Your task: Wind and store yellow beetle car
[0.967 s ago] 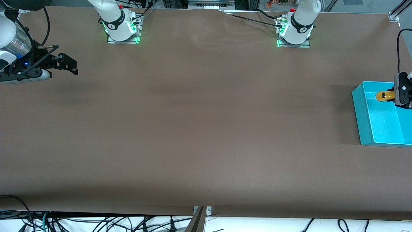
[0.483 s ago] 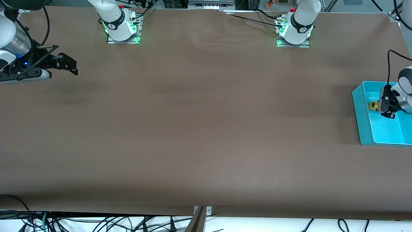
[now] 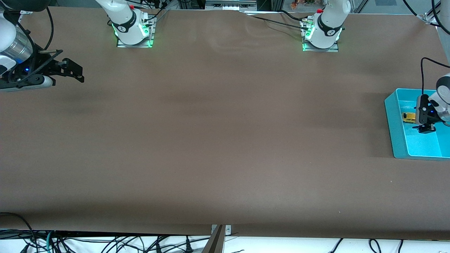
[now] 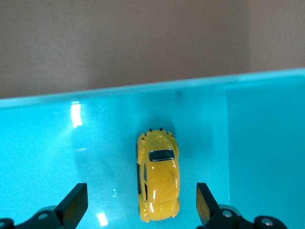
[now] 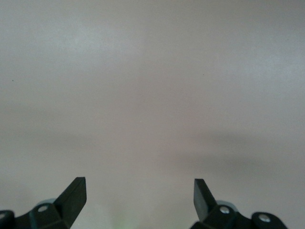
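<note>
Front view: the yellow beetle car [image 3: 408, 117] sits inside the teal bin [image 3: 395, 119] at the left arm's end of the table, close to the bin wall that faces the table's middle. The left gripper [image 3: 424, 123] hangs over the bin, the car at about its nine o'clock. The right gripper [image 3: 75, 72] waits at the right arm's end of the brown table [image 3: 218, 133], well apart.

Left wrist view: fingers [image 4: 74, 205] spread wide, holding nothing. The car lies free between them, long axis twelve to six, bin wall at twelve. Judgement: straight up is the open way out.

Right wrist view: right gripper open and empty over bare table.
</note>
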